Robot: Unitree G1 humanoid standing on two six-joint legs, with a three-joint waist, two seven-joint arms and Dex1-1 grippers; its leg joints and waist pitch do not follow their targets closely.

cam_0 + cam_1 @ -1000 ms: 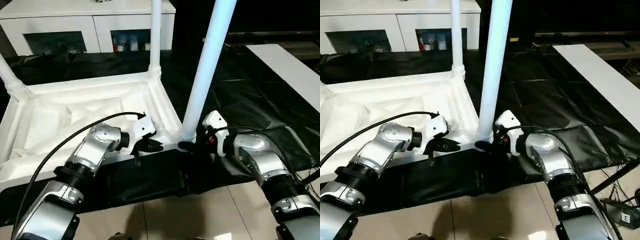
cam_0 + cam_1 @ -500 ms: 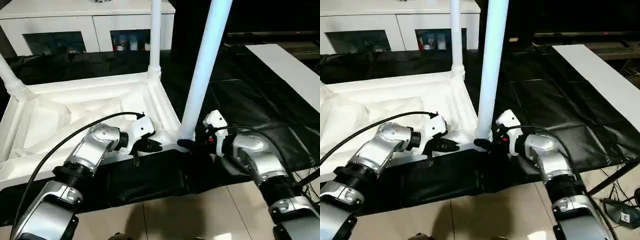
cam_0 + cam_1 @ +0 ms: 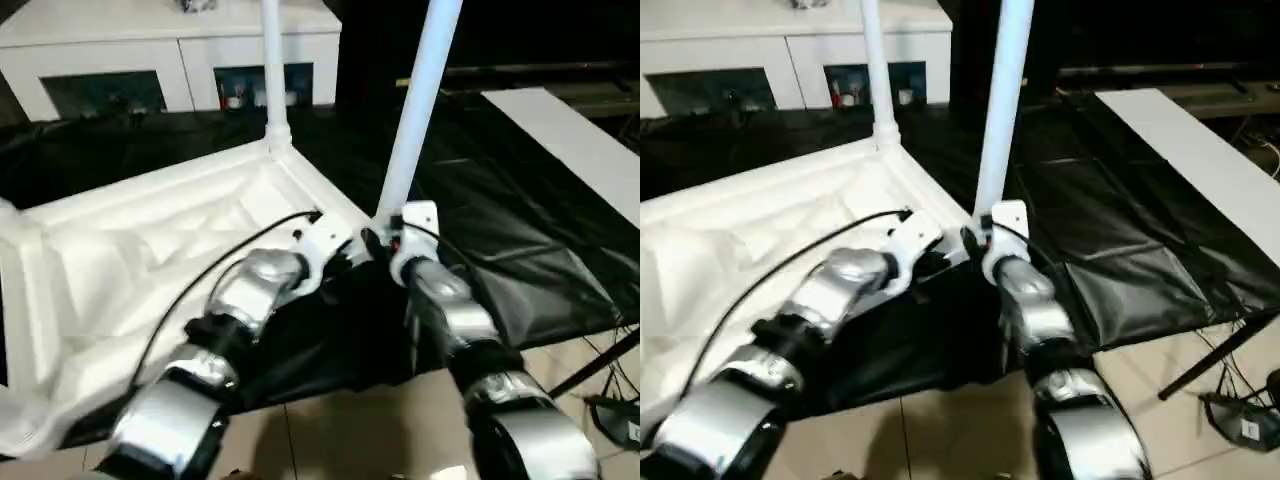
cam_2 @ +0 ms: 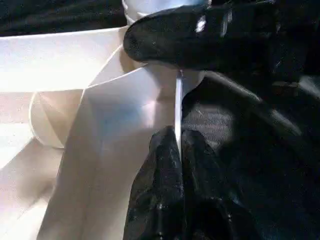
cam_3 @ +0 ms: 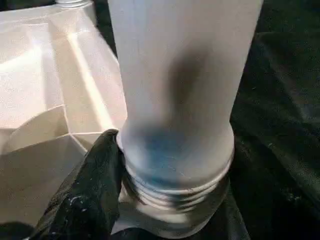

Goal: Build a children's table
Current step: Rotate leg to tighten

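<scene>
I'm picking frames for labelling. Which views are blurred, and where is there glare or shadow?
Left eye view: silver forearms smeared by motion blur, glare on the floor tiles. Right wrist view: sharp, with a dark shadow on the white tapered round leg. Left wrist view: soft focus on the black fingers.

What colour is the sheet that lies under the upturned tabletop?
Black, slightly glossy sheet; the right eye view shows it best, beside the white tabletop.

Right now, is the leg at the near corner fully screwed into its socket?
Not fully: the leg stands upright in the tabletop corner socket, but threads show above the rim in the right wrist view.
</scene>
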